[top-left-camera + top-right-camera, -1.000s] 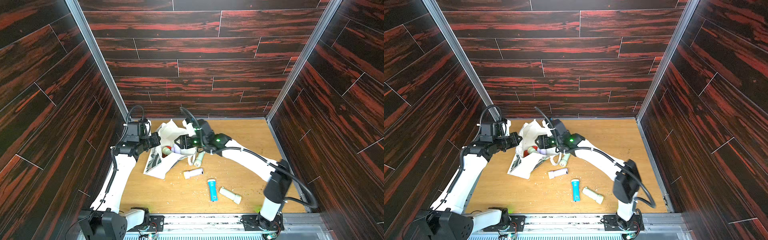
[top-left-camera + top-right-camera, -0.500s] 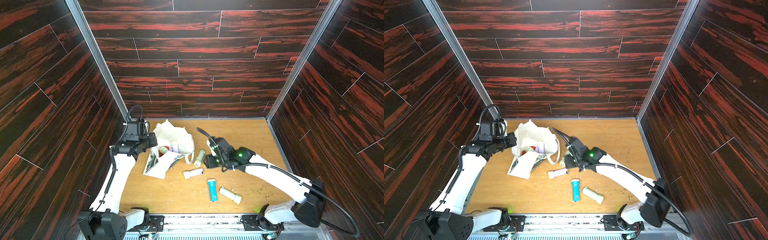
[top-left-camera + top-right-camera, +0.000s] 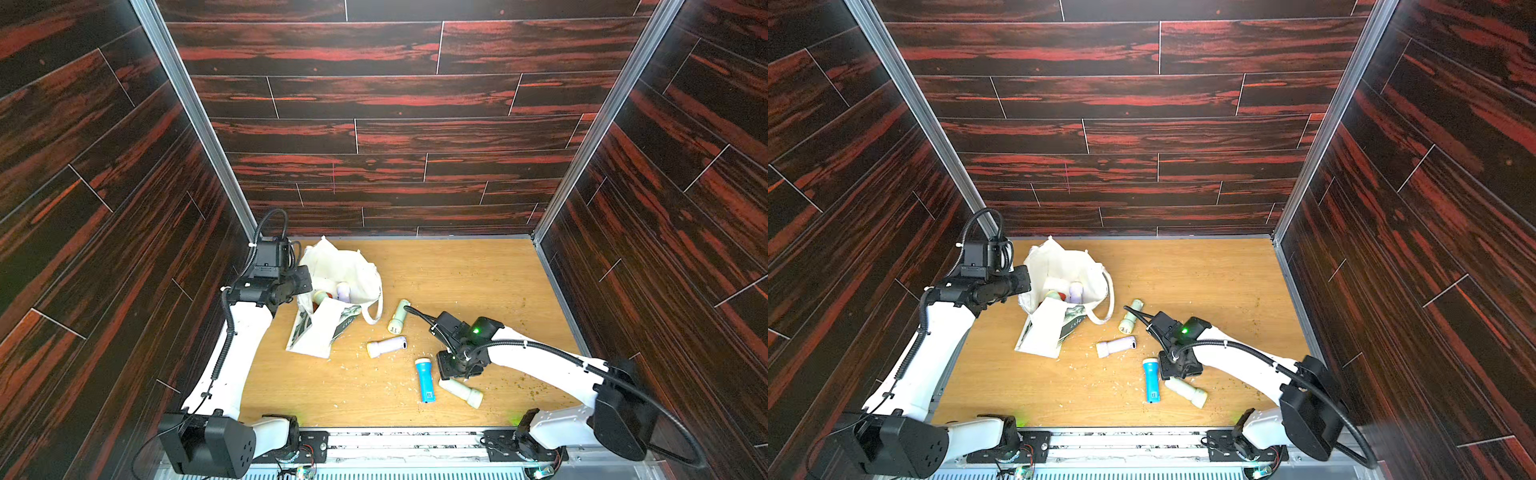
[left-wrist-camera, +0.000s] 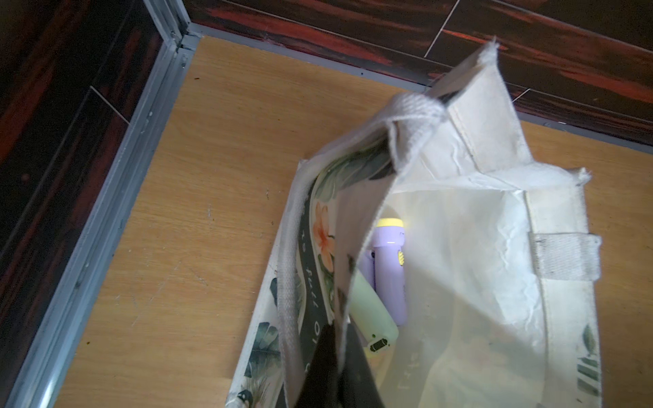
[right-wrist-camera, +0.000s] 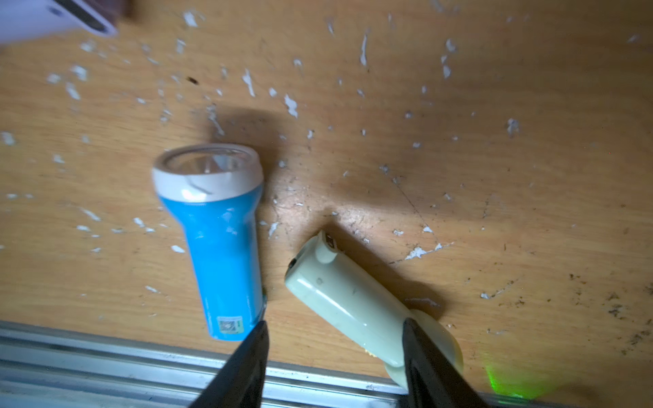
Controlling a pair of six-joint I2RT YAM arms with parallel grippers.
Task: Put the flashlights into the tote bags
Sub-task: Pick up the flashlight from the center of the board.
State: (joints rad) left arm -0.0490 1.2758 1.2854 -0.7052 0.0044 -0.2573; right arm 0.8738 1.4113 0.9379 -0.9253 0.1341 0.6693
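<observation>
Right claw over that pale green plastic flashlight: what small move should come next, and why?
Probably lower and close: the open right claw straddles the pale green plastic flashlight lying on the wooden table, while the left claw holds the off-white cloth tote bag open.

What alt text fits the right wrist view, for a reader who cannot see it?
The open right gripper hovers over two flashlights lying side by side on a wooden table: a blue flashlight with a white head and a cream flashlight. The table is littered with white flecks, and a metal rail borders it.
</observation>
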